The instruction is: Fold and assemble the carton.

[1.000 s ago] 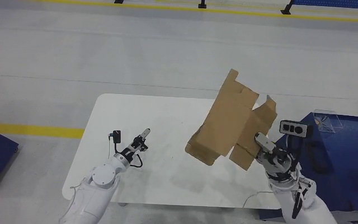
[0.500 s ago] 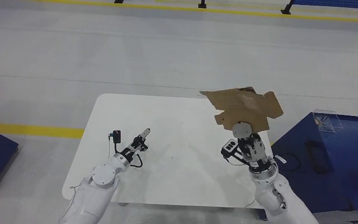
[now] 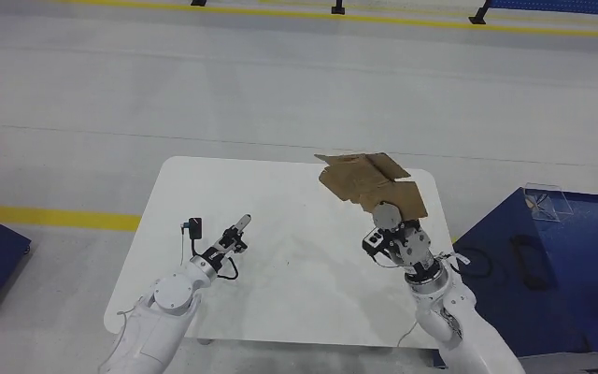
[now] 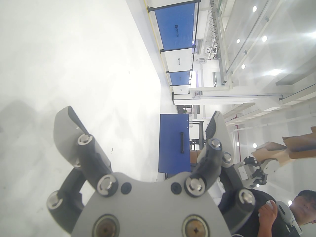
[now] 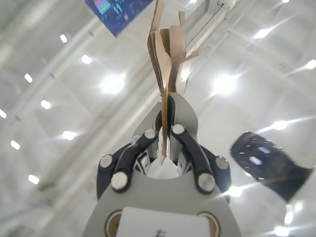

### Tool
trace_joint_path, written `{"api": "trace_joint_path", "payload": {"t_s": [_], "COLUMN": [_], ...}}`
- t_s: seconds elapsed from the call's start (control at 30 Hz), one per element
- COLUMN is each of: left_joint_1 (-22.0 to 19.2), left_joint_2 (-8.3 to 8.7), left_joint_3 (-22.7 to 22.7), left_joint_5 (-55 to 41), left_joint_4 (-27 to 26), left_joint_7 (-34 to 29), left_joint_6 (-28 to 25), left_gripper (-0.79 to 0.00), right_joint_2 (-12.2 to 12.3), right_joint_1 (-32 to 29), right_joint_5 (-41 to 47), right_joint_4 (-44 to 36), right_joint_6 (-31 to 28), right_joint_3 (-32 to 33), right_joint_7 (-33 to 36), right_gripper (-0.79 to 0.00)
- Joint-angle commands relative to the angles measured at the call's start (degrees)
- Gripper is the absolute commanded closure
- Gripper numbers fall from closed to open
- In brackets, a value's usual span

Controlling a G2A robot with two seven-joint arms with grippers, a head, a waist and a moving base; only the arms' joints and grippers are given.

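The left arm over the white, round-cornered counter (image 3: pixel 280 280) carried a small black corded camera at its wrist.

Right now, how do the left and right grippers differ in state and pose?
The left gripper has its fingers spread and holds nothing; the right gripper is shut on the carton. The left sits low over the table; the right points upward, carton above it. Both are the same two-fingered design.
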Motion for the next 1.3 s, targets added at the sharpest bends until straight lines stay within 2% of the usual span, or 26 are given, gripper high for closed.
{"api": "trace_joint_path", "payload": {"t_s": [0.0,0.13,0.3,0.43,0.7,0.73,0.8,0.87,0.97,1.03,1.17,1.27], "left_joint_1": [0.0,0.0,0.0,0.0,0.1,0.8,1.0,0.8,0.0,-1.4,-4.5,-6.6], "left_joint_2": [0.00,0.00,0.00,0.00,-0.03,-0.09,0.03,0.33,0.38,0.36,-0.21,-0.63], "left_joint_3": [0.0,0.0,0.0,0.0,0.0,-0.1,-2.4,-5.0,-6.4,-6.1,-2.7,-0.8], "left_joint_5": [0.0,0.0,0.0,0.0,-0.4,-3.5,-14.7,-23.2,-34.9,-37.6,-38.5,-38.1], "left_joint_4": [0.0,0.0,0.0,0.0,-0.4,-1.6,-3.4,-4.5,-3.9,-1.6,2.9,5.8], "left_joint_7": [0.0,0.0,0.0,0.0,-0.3,-3.1,-12.1,-20.3,-34.7,-41.3,-51.2,-54.4], "left_joint_6": [0.0,0.0,0.0,0.0,-0.1,0.3,4.6,5.9,10.9,13.7,18.0,18.8], "left_gripper": [-0.785,-0.785,-0.785,-0.785,-0.785,-0.785,-0.785,-0.785,-0.785,-0.785,-0.785,-0.785], "right_joint_2": [0.3,0.8,1.2,0.9,0.9,0.9,0.7,0.5,0.4,0.1,-0.4,-0.8], "right_joint_1": [-0.9,-2.1,-2.5,-2.5,-2.5,-2.5,-2.2,-1.2,1.1,2.4,5.2,6.8], "right_joint_5": [-14.0,-31.4,-56.2,-63.7,-65.2,-68.2,-71.4,-71.3,-72.6,-70.9,-68.3,-66.6], "right_joint_4": [-0.1,1.3,4.7,7.2,6.9,6.6,6.6,7.7,10.2,11.8,15.4,17.6], "right_joint_6": [-8.1,-19.0,-33.3,-35.1,-35.2,-35.4,-34.2,-30.4,-27.2,-25.8,-24.5,-25.3], "right_joint_3": [2.6,6.6,8.3,6.4,6.2,5.8,4.3,2.5,0.4,-1.2,-3.8,-5.3], "right_joint_7": [6.1,11.4,8.3,2.7,2.2,0.8,-0.8,0.4,3.4,6.2,12.4,15.6], "right_gripper": [0.000,0.000,0.000,0.000,0.000,0.000,0.000,0.000,0.000,0.000,0.000,0.000]}}
